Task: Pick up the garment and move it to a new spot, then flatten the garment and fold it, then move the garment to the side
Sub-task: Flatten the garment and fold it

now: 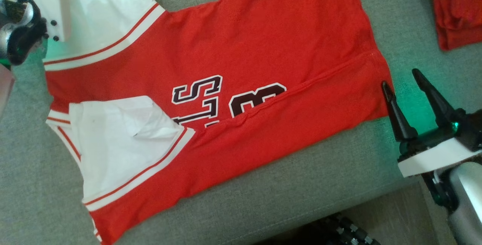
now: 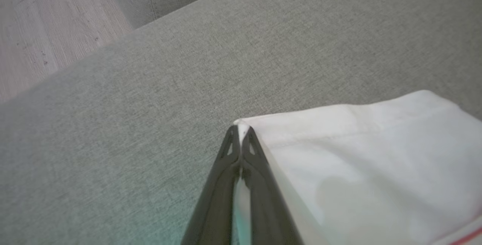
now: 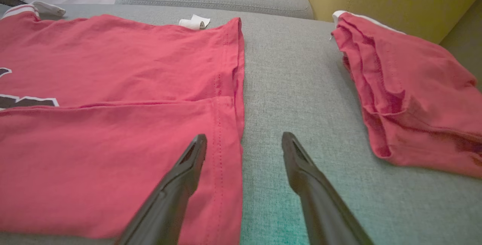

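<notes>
At the garment's (image 1: 263, 41) white sleeve (image 2: 357, 154) corner, left gripper (image 2: 240, 132) pinches fabric, apparently for folding; right gripper (image 3: 244, 139) spread astride its hem (image 3: 240, 87).

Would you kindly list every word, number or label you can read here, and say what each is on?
"LS": dark white-edged letters on the red shirt, the rest hidden under its fold.
"3": large dark digit beside them, partly under the fold.
White tag at the shirt's far edge: too small to read.
</notes>
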### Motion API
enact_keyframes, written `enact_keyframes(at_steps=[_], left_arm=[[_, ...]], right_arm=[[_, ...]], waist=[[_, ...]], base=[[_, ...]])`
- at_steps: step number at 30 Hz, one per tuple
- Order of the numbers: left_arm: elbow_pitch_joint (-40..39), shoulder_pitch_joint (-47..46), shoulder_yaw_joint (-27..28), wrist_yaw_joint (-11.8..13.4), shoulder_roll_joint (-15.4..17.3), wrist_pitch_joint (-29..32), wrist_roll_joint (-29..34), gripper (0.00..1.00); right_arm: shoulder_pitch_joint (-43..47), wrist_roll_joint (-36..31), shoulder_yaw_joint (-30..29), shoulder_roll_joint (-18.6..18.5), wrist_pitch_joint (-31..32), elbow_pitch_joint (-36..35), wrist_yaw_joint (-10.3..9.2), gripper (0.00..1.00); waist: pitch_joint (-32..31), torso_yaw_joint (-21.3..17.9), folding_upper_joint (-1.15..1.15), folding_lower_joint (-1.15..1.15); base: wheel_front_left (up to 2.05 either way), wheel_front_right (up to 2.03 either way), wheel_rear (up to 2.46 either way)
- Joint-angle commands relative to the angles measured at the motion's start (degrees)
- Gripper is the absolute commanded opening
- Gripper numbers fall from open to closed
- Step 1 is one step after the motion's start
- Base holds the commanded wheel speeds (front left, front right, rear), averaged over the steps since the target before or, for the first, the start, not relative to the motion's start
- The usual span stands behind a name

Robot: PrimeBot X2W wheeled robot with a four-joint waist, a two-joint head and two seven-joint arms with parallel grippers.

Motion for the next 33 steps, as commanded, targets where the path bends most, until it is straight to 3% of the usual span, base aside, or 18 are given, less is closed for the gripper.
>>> enact_keyframes(at_steps=[1, 9, 18, 24, 25, 27, 29, 30, 33], left_arm=[[-1.25, -3.35, 2.17, 0.12, 1.91, -0.76, 0.15, 0.00], [-1.75, -5.29, 2.21, -1.02, 0.03, -3.25, -0.01, 0.00], [-2.88, -7.70, 1.44, -2.37, -2.39, -5.36, 0.06, 0.00], [-2.61, -9.68, 0.88, -3.01, -3.60, -6.54, 0.42, 0.00], [-2.48, -9.95, 0.81, -3.10, -3.72, -6.66, 0.43, 0.00], [-2.21, -10.49, 0.65, -3.26, -3.93, -6.91, 0.50, 0.00], [-1.93, -10.97, 0.53, -3.39, -4.05, -7.16, 0.57, 0.00], [-1.78, -11.18, 0.45, -3.45, -4.08, -7.21, 0.60, 0.00], [-1.48, -11.67, 0.22, -3.61, -4.11, -7.21, 0.58, 0.00]], right_arm=[[-1.05, -0.27, 0.65, -2.43, -0.77, -1.38, -0.04, 1.00], [-9.01, 5.71, 4.23, -3.05, 1.04, -1.25, -0.04, 1.00], [-27.59, 15.42, 10.69, -4.98, 18.29, 8.57, -0.04, 1.00], [-35.62, 17.33, 12.82, -4.84, 21.29, 16.06, -0.04, 1.00], [-36.48, 17.80, 13.29, -4.66, 21.31, 16.97, -0.04, 0.89], [-37.98, 18.50, 14.40, -4.56, 20.93, 18.48, -0.04, 0.48], [-39.12, 19.28, 15.50, -4.55, 20.30, 19.69, -0.04, 0.33], [-39.59, 19.54, 16.16, -4.65, 20.23, 20.38, -0.04, 0.00], [-40.79, 19.98, 17.76, -5.06, 19.50, 22.49, -0.04, 0.00]], waist=[[-0.04, 0.29, 0.00, 0.00], [-0.31, 2.33, 0.00, 0.00], [0.96, 6.11, 0.00, 0.00], [2.24, 7.98, 0.00, 0.00], [2.39, 8.11, 0.00, 0.00], [2.66, 8.34, 0.00, 0.00], [2.90, 8.45, 0.00, 0.00], [3.01, 8.48, 0.00, 0.00], [3.34, 8.49, 0.00, 0.00]], base=[[0.00, 0.00, 0.00], [0.00, 0.00, 0.00], [0.00, 0.00, 0.00], [0.00, 0.00, 0.00], [0.00, 0.00, 0.00], [0.00, 0.00, 0.00], [0.00, 0.00, 0.00], [0.00, 0.00, 0.00], [0.00, 0.00, 0.00]])
